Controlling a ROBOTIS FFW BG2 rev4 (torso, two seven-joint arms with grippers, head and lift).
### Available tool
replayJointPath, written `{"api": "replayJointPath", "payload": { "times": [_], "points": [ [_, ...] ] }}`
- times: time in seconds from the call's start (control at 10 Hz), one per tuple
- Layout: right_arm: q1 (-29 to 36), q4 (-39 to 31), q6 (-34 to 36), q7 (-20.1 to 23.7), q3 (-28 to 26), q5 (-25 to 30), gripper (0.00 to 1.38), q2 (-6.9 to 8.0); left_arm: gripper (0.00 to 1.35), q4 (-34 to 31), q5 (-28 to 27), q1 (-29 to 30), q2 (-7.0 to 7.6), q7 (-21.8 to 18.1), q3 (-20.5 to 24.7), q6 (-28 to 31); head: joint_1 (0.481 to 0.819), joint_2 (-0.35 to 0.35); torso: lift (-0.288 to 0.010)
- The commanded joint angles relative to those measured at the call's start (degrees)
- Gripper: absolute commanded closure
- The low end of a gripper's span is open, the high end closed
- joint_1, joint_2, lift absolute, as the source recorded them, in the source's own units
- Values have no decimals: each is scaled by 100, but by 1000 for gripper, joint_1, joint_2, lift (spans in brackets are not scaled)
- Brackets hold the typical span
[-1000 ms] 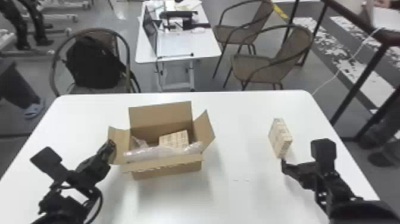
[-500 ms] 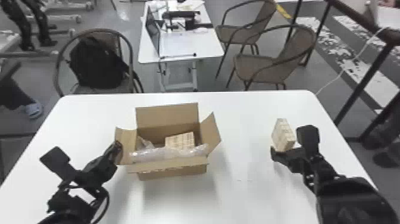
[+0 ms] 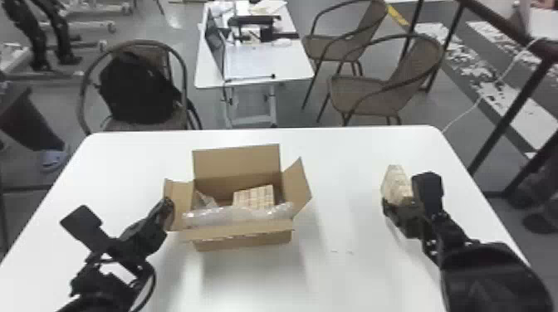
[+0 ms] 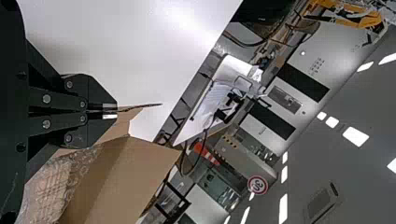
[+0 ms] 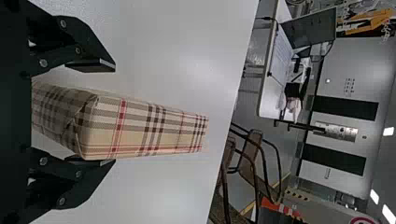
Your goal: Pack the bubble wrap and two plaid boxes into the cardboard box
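Note:
The open cardboard box (image 3: 243, 240) holds the bubble wrap (image 3: 236, 215) along its front side, with one plaid box (image 3: 254, 197) behind the wrap. At the left flap is my left gripper (image 3: 168, 207); in the left wrist view this gripper (image 4: 110, 111) is shut on the flap's edge (image 4: 140, 107). The other plaid box (image 3: 394, 182) stands on the table's right side, with my right gripper (image 3: 392, 206) at its near end. In the right wrist view, the open right gripper (image 5: 113, 113) has this plaid box (image 5: 140, 128) between its fingers, with a gap on one side.
The white table (image 3: 340, 166) has bare surface between the cardboard box and the right arm. Beyond its far edge stand a chair with a black backpack (image 3: 137, 89), a smaller table with a laptop (image 3: 214, 41) and two more chairs.
My right gripper has moved forward and left to the standing plaid box, which now sits between its fingers. The head view has shifted slightly; the left gripper stays at the flap.

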Motion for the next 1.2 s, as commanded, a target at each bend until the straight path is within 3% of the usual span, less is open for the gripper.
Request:
{"api": "replayJointPath", "payload": {
  "times": [0.0, 0.4, 0.5, 0.7, 0.8, 0.9, 1.1],
  "points": [
    [-3, -22, -50, 0, 8, -15, 975, 10, 1214, 9, 9, 2, -24, 0, -14, -9, 695, 24, -50],
    [384, -435, -120, -8, 8, -270, 1001, 19, 1216, 9, 26, 11, -24, 0, -32, -17, 695, 28, -50],
    [665, -1068, -120, 0, 17, -437, 1001, 37, 1214, 18, 26, 11, -24, 0, -41, -17, 695, 29, -50],
    [1228, -2887, -85, -8, 377, -1377, 1001, 81, 1216, 18, 44, 20, -24, 0, -32, -17, 695, 42, -50],
    [1289, -3634, 293, 0, 667, -1693, 1001, 98, 1214, 18, 70, 20, -24, 0, -23, -17, 695, 69, -50],
    [1184, -4003, 776, 229, 931, -1992, 1001, 72, 1216, 18, 70, 2, -24, 0, -32, -17, 695, 107, -50],
    [700, -3959, 1919, 1222, 1379, -2581, 1001, 72, 1216, 88, 79, -86, -24, 0, -93, -17, 695, 196, -50]
  ]
}}
